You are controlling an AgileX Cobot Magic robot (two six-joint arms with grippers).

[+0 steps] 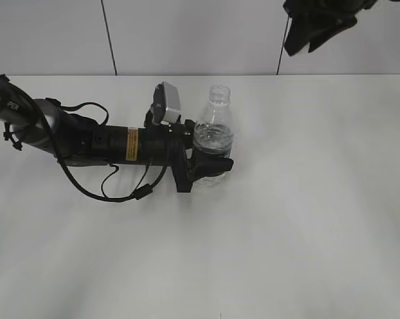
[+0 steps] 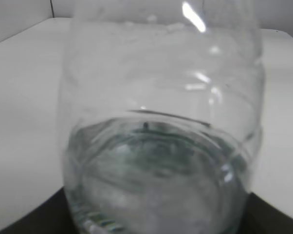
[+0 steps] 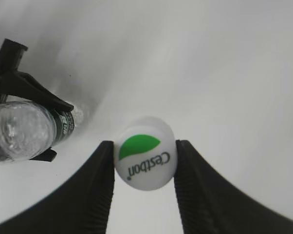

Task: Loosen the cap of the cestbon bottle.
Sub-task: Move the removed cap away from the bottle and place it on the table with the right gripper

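Already the cap [image 3: 145, 153] is off, pinched in the right gripper [image 3: 144, 158] high above the surface [image 1: 306, 219]. The left gripper [image 1: 210, 165] clamps the bottle [image 1: 214, 136] upright near the middle of the table; hold steady. The label is partly hidden, and the right gripper is cut off in the exterior view.
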